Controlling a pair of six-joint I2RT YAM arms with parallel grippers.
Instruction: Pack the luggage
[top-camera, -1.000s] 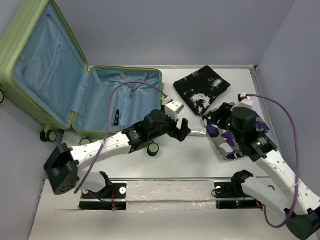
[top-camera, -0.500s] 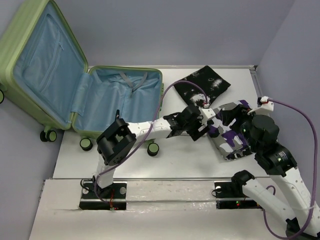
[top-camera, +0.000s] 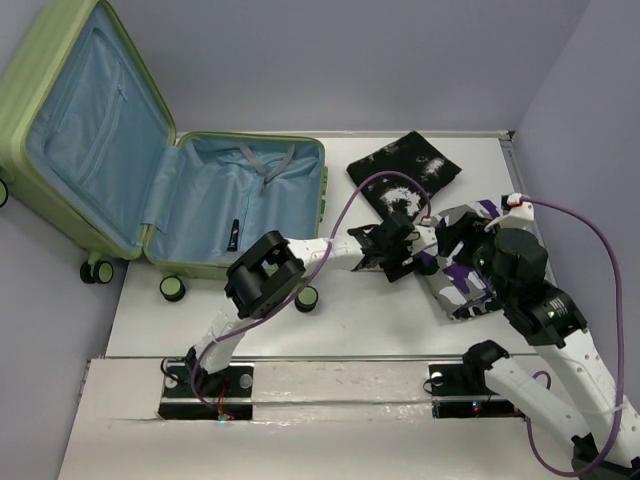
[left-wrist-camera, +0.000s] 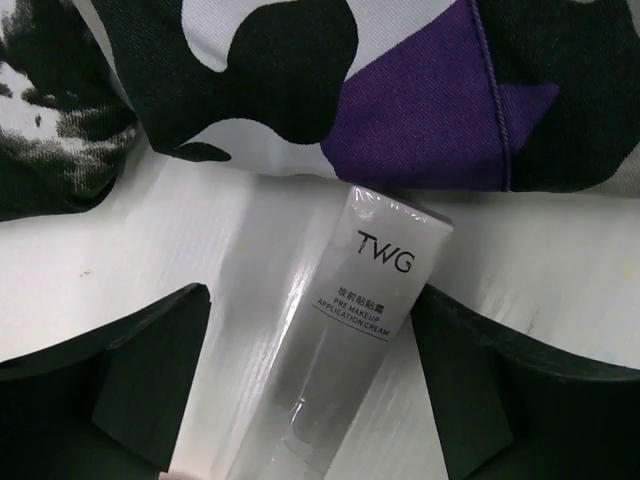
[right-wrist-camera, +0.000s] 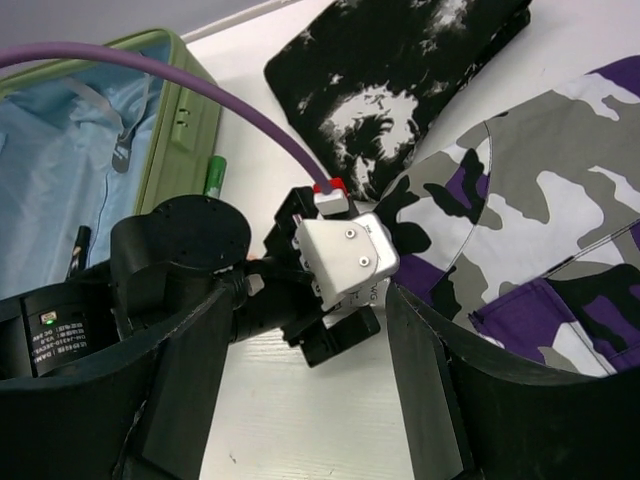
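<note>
In the left wrist view, the left gripper (left-wrist-camera: 310, 300) is seen spread wide, its fingers (left-wrist-camera: 150, 370) set on either side of a small white tube (left-wrist-camera: 345, 350) marked TWG. The tube lies flat on the white table (left-wrist-camera: 200, 240) with a gap left on each side, so nothing is gripped. Right at the tube's far end, a camouflage garment (left-wrist-camera: 400, 90) in white, black and purple is spread. In the right wrist view, the right gripper (right-wrist-camera: 305, 300) is held above the left arm's wrist, partly open and empty. Farther back, a black-and-white garment (top-camera: 405, 175) is laid folded. At the far left of the table, well apart from the tube, the luggage (top-camera: 321, 185) is found open, its lid propped upright and its blue lining exposed.
</note>
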